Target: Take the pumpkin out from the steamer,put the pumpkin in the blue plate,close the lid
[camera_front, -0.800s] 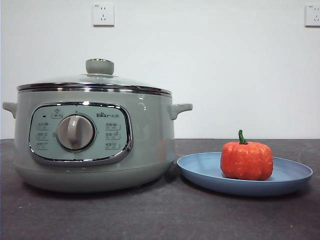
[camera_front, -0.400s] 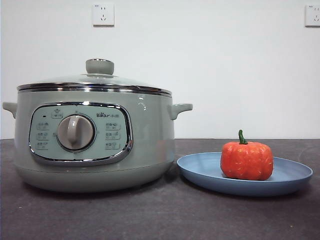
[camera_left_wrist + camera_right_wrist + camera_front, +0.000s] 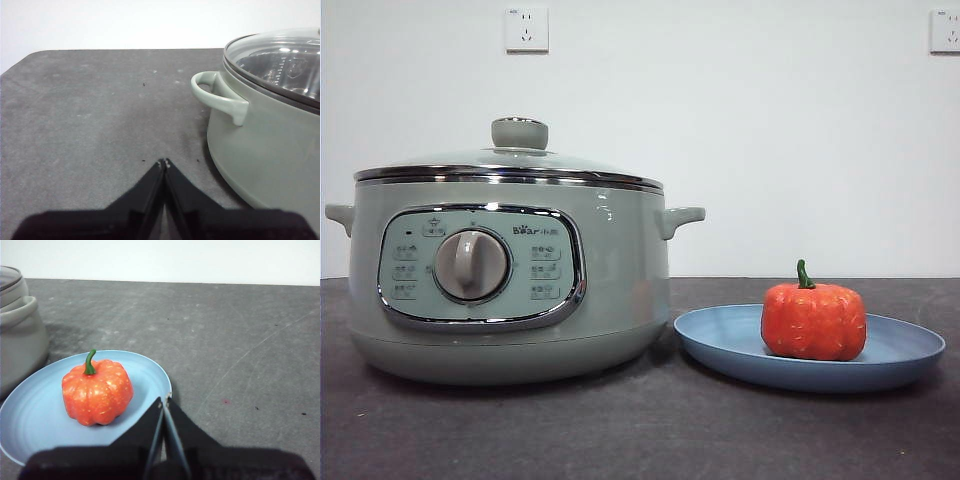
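Pumpkin (image 3: pixel 813 322): sitting upright on the plate (image 3: pixel 720 340), stem up, near the plate's middle in the right wrist view; free of either gripper, so the transfer is looking finished.
Plate: lying flat on the tabletop (image 3: pixel 620 430) just beside the steamer (image 3: pixel 510 290), placed close so the carry from the pot is short.
Lid (image 3: pixel 510 165): resting level on the steamer's chrome rim, knob on top; through the glass the left wrist view is showing only the metal inside, no pumpkin.
Left gripper (image 3: pixel 164 165): hanging over bare tabletop beside the steamer's side handle (image 3: pixel 220 100), jaws pressed together and holding nothing; likely parked clear so as not to disturb the lid.
Right gripper (image 3: pixel 164 402): hovering above the plate's rim, near the pumpkin but not touching it, jaws closed to a thin line and empty; appearing to be waiting after release.
Change from a second ago: nothing in the front view is differing; steamer, lid, plate and pumpkin are staying exactly where they were, and no arm is entering that view.
Task standing: all three steps are reading as done.
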